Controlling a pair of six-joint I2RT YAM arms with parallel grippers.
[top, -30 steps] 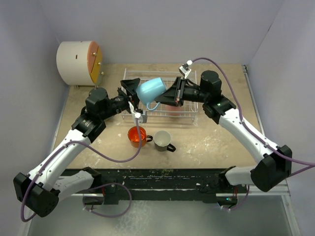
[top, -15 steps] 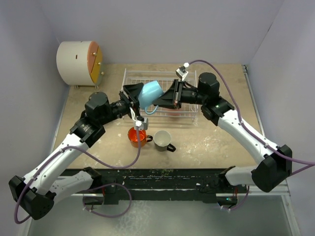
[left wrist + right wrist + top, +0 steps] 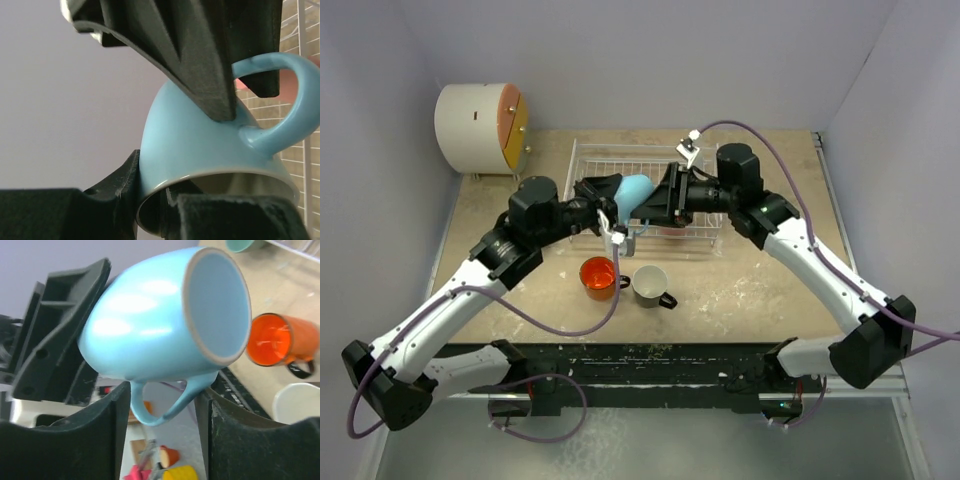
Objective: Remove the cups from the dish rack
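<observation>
1. Left jaws are clenched on the blue mug. The left gripper seems to hold it by the wall near the rim, as far as its wrist view shows. The right gripper has a finger on either side of the handle, and I cannot tell whether they pinch it or have let go.
2. The blue mug hangs on its side in the air between the two grippers, above the rack at the far middle of the table.
3. It looks like glazed ceramic, so I judge it stiff, smooth, rather slippery, and likely to chip if dropped. A pinch across the wall at the rim should hold best. The handle is thin and would let the mug swing.
4. An orange mug and a white mug stand upright just beside each other, near of the rack.
5. Both arms cover the rack's middle from above, so what is left in it cannot be counted. A teal mug is cut off at the top edge of the right wrist view. A pink patch shows through the handle loop, too blurred to name.
</observation>
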